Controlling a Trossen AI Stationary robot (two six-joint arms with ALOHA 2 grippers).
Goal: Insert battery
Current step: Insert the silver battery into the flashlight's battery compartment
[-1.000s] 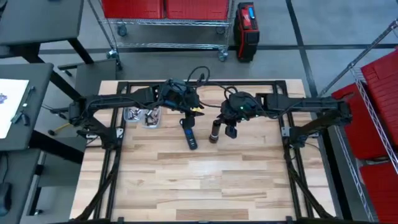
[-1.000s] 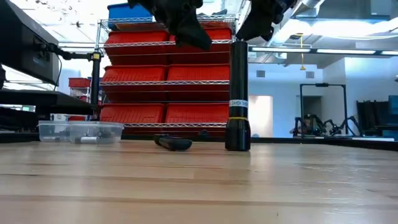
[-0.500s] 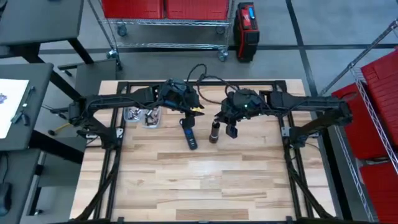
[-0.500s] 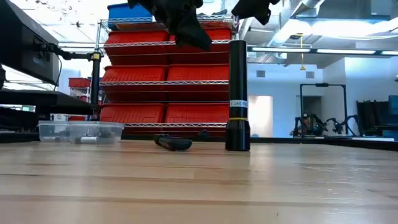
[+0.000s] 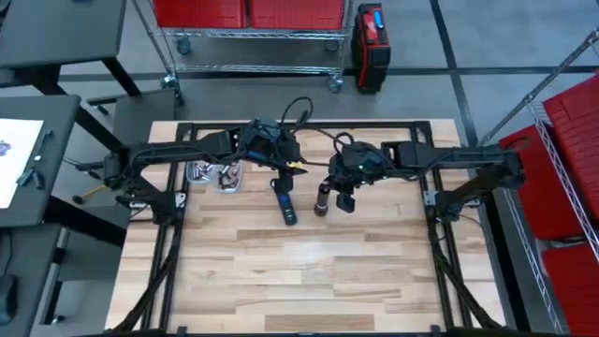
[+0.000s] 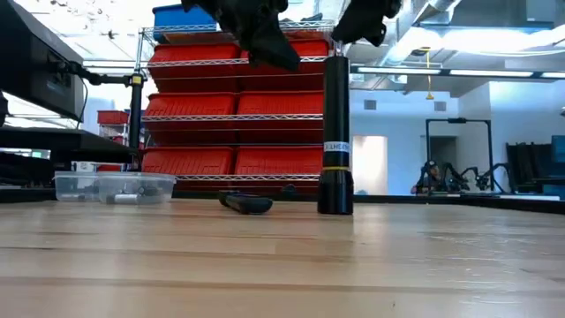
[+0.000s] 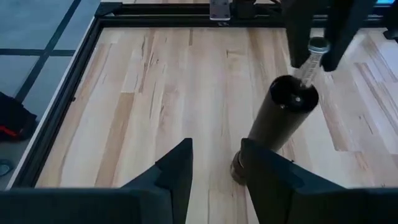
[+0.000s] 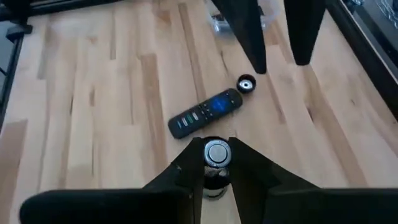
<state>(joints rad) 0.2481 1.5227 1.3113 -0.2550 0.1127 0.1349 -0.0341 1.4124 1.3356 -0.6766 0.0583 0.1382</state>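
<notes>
A black flashlight tube (image 7: 281, 118) stands upright on its wider end on the wooden table (image 5: 309, 271), its top open. Over it my right gripper (image 8: 216, 163) is shut on a silver battery (image 7: 309, 61). A black remote (image 8: 205, 114) lies flat on the table beside a small round cap (image 8: 246, 84). My left gripper (image 7: 214, 167) hangs open above the table, a little to the left of the flashlight (image 5: 323, 198), with nothing between its fingers. My right gripper pinches the battery's upper part (image 8: 216, 151) between its two fingers (image 7: 298, 28), coming from above and pointing down. The battery hangs tilted below the fingers. Its lower end sits at the mouth of the flashlight tube (image 7: 296, 97).
A clear box (image 6: 115, 187) of batteries stands at the table's far left (image 5: 213, 173). The remote (image 5: 285, 208) lies just left of the flashlight. The near half of the table is bare wood. Red bin shelves (image 6: 238, 106) stand beyond the far edge.
My right gripper, shut on the battery, rose a little, drifted toward the table's left, then came back down over the flashlight's top. The flashlight has shifted slightly to the left but stays upright.
</notes>
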